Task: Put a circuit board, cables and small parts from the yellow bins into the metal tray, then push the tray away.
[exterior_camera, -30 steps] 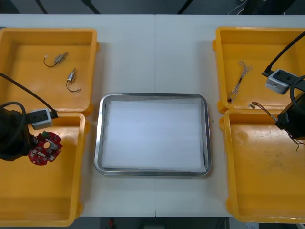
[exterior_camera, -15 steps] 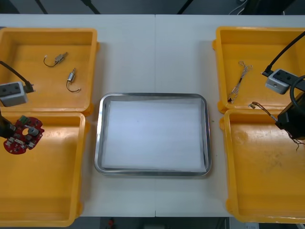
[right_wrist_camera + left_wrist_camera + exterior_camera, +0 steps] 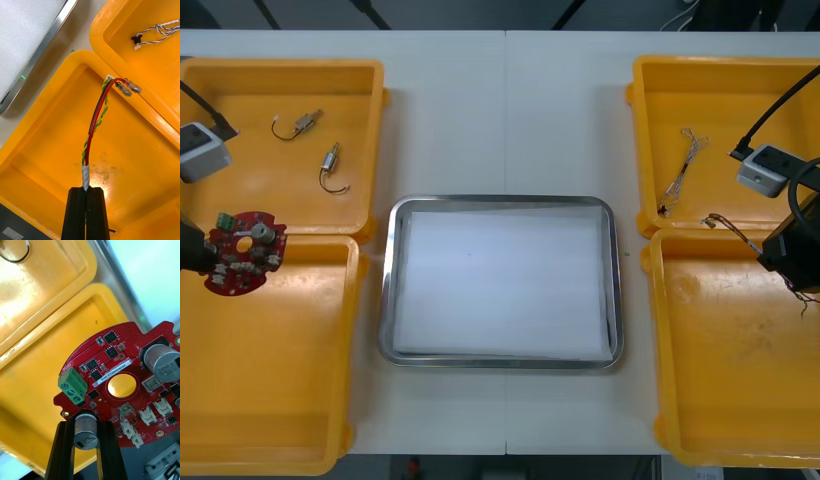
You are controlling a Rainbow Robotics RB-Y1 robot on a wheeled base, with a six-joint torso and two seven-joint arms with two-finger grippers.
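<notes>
1. Left hand (image 3: 85, 424) clamped on circuit board (image 3: 123, 384), over the meeting rims of the left yellow bins (image 3: 300, 238), at 9 o'clock from metal tray (image 3: 386, 300).
2. Right hand (image 3: 86, 190) pinched shut on red and yellow cable (image 3: 95, 120), above near right bin (image 3: 740, 400), at 3 o'clock from the tray.

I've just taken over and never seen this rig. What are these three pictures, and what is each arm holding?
This is a two-armed robot at a table. The wide picture looks down from above; the two upright ones come from wrist cameras, each arm's black fingers at the bottom. A metal tray, white inside, sits in the middle with two yellow bins on each side. The left gripper is shut on a round red circuit board, held over the left bins. The right gripper pinches a red and yellow cable over the near right bin. Small metal parts lie in the far left bin, a blue and white cable in the far right.
</notes>
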